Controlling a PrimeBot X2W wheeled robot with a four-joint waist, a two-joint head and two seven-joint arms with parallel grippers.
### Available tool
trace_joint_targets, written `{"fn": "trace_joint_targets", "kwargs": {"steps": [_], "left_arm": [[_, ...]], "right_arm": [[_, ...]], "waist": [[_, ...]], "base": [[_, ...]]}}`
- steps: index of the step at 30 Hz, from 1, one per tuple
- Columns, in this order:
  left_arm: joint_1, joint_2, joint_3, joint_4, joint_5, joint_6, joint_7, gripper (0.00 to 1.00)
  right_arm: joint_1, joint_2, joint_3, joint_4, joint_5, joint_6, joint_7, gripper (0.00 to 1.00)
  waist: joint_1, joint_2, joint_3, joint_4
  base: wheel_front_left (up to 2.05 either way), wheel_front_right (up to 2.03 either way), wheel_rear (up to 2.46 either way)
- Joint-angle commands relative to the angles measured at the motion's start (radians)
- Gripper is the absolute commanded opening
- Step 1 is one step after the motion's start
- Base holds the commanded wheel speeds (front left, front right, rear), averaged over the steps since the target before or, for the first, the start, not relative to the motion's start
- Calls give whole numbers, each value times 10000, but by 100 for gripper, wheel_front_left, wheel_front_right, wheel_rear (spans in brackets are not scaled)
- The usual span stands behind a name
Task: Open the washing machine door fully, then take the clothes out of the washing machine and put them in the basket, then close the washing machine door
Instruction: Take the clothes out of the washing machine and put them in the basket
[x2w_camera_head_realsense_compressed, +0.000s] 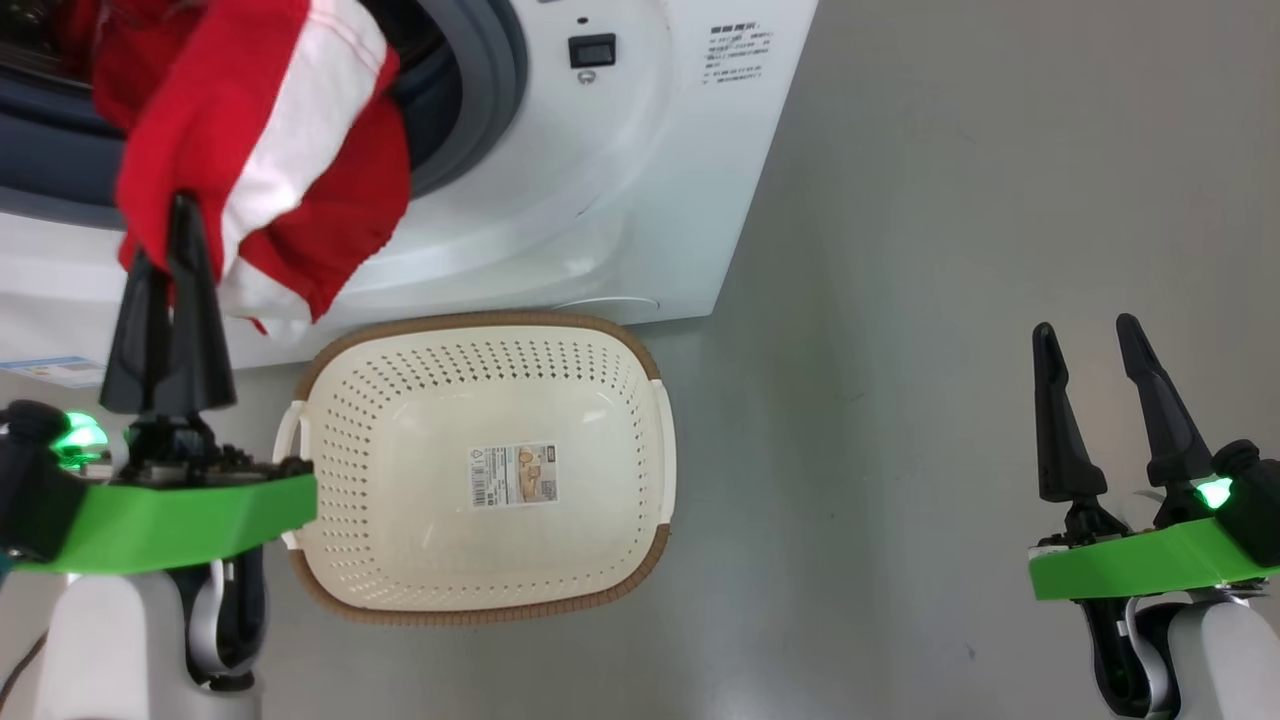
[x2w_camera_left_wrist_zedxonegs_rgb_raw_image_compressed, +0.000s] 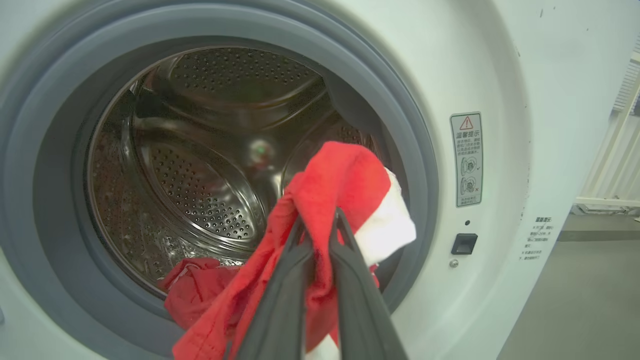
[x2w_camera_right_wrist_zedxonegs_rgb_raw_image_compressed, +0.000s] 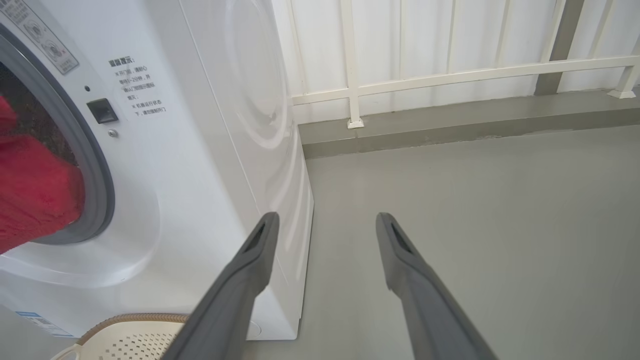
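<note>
Before the washer mouth, the left gripper is clamped on the clothes: red fabric is pinched between its fingertips and trails over the seal into the drum. Right gripper hangs with jaws spread wide, empty, right of the basket.

The clothes run off the head view's top edge and hide part of the washing machine opening. The left end effector covers part of the basket on its left side. Its paper label is too small to read.
</note>
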Motion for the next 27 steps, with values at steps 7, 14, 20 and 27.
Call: {"fn": "trace_joint_targets", "kwargs": {"steps": [7,14,20,27], "left_arm": [[253,134,157,121,70,-56,-48,0],[315,130,-153,1586,-174,-56,-48,0],[89,129,-450,3206,-115,-56,-48,0],[-389,128,-630,4995,349,-56,-48,0]], "right_arm": [[26,-28,232,-249,27,48,-65,100],[-119,-28,324,-280,146,48,-65,100],[-309,-28,372,-321,201,48,-65,100],[-430,-28,405,-362,140,48,-65,100]], "waist": [[0,0,126,-84],[0,0,481,-210],[0,0,962,-299],[0,0,1468,-393]], "base": [[0,0,0],[0,0,0],[0,0,0],[0,0,0]]}}
